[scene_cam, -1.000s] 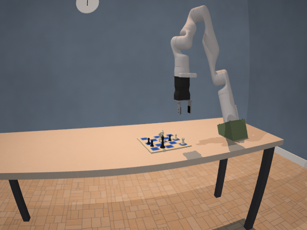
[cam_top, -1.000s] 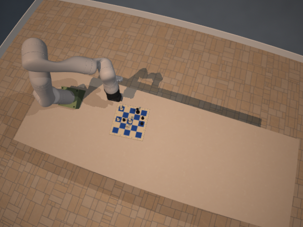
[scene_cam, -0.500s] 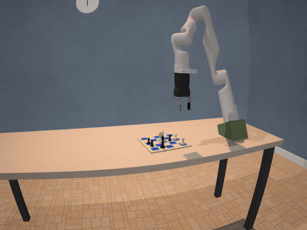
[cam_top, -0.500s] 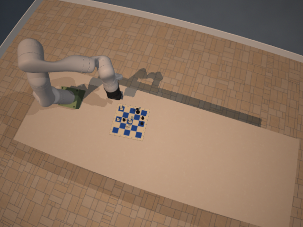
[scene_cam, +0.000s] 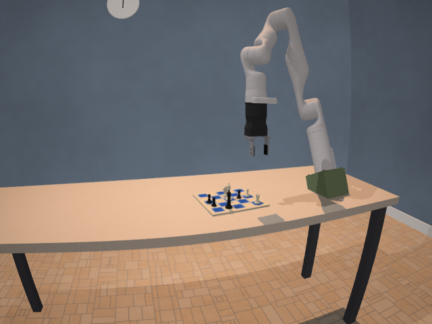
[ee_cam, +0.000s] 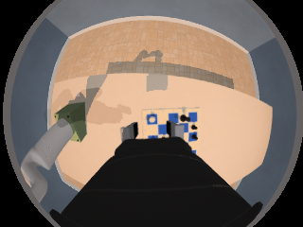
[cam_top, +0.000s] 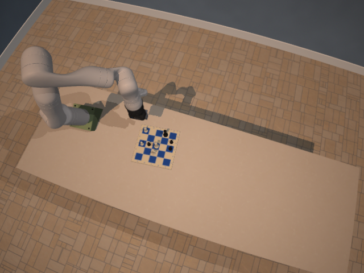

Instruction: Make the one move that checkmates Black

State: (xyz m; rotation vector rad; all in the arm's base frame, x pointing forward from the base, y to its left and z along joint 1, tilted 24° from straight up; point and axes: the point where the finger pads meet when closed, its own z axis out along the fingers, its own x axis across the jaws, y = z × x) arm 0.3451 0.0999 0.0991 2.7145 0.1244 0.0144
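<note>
Tbh nothing readable from where I'm standing. The chessboard (cam_top: 137,160) has tiny marks along its pale edge, prob the square letters/digits, but they're way too small to make out in any view. Wall clock (scene_cam: 122,7) has a plain white face w/ one dark hand, no numerals, and no brand or label shows on the arm (scene_cam: 255,84) or its green base (scene_cam: 340,184).

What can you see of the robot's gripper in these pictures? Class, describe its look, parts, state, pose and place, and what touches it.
The black two-finger gripper hangs from the white arm's wrist, below a pale flange. It has a boxy, matt black body and two short, straight fingers, one looking grey and one dark, pointing straight down. The fingers stand wide apart with nothing between them. It hovers high above the tan table, over the blue-and-cream chessboard's corner on the arm's base side, touching nothing.
</note>
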